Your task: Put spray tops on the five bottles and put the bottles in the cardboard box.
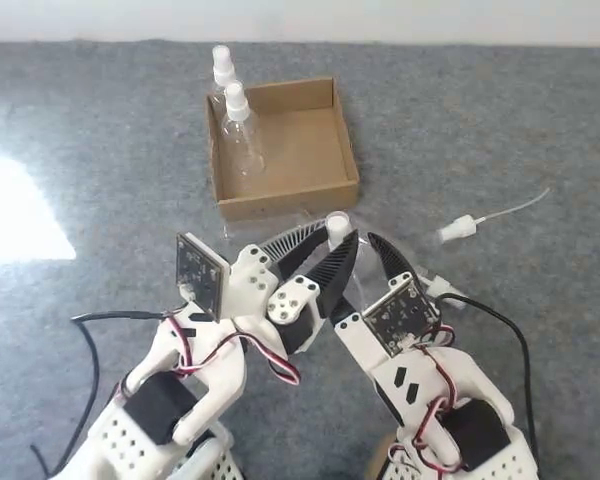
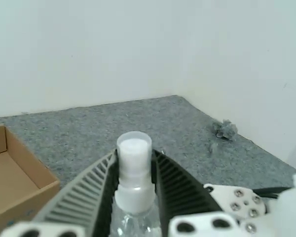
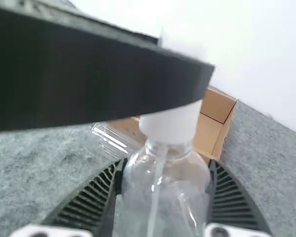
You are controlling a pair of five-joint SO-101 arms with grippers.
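Bottle [image 3: 163, 197] upright betw both grippers, just in front of cardboard box [image 1: 285, 195]. L wrist view: left gripper [image 2: 134, 158] pinching its spray top [image 2: 134, 145]. R wrist view adds: right gripper [image 3: 166, 168] part open around clear body, tube running down inside; also 2nd bottle [image 3: 107, 134] lying near box. High view gives box contents: topped bottle [image 1: 242, 130] upright by wall on that view's left; rear bottle [image 1: 223, 65] at back corner, inside or behind, can't tell. Loose spray top [image 1: 458, 228] on table [image 1: 540, 120], well apart from box
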